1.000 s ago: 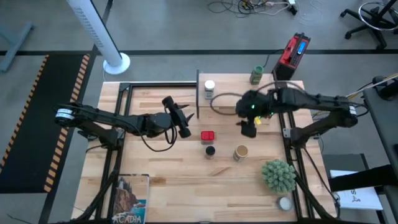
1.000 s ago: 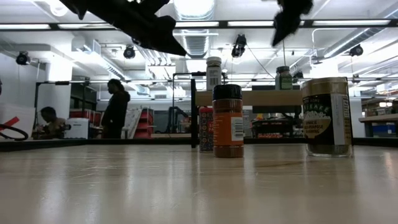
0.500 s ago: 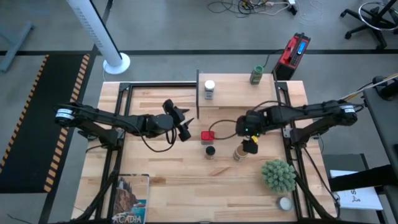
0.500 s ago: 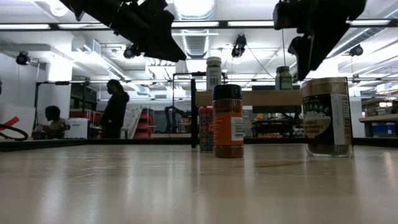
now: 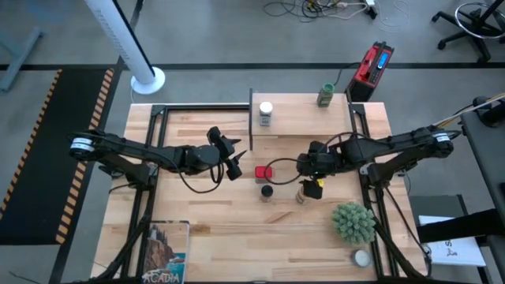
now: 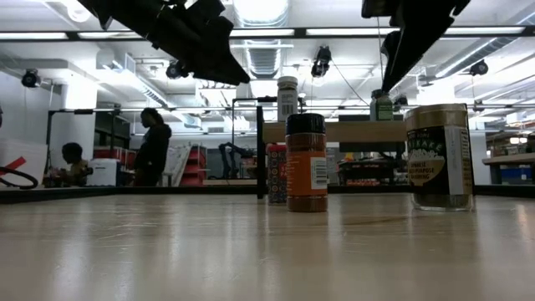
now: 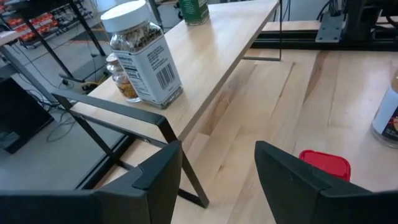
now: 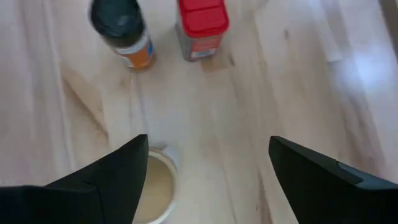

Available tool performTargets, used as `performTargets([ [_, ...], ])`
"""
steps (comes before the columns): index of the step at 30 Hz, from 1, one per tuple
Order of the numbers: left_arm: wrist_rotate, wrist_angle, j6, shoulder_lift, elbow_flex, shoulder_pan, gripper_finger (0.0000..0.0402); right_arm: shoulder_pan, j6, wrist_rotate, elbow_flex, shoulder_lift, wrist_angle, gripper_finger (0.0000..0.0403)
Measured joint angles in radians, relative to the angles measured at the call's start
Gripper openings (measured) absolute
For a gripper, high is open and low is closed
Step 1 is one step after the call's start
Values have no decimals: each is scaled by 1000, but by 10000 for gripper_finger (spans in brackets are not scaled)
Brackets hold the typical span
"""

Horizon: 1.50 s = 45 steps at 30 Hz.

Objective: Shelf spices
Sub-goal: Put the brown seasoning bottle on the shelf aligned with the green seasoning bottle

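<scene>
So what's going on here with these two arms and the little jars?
The robot is putting spice containers onto a small wooden shelf. A white-lidded jar and a green-lidded jar already stand there. The right gripper hovers open just above the tan cylinder on the table, holding nothing. The red tin and black-lidded jar wait nearby. The left gripper, open, hangs near the shelf.

"ACADIA" in white letters on the book (image 5: 164,254) at the table's near left corner. White-lid jar (image 7: 142,57) carries a barcode and small print, unreadable. Labels on the black-lid jar (image 6: 307,162) and the tan cylinder (image 6: 439,156) are too blurred to read.
</scene>
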Motion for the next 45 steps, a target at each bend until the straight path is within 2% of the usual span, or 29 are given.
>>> performTargets([
  [12,1,52,-2,1,-41,0,192,51,191,44,-109,0,43,304],
  [25,1,64,18,1,-41,0,192,70,281,78,-160,0,47,309],
  [30,1,64,12,1,-41,0,192,82,289,78,-181,0,105,311],
  [45,1,50,-24,1,-46,0,192,131,339,43,-82,4,70,311],
])
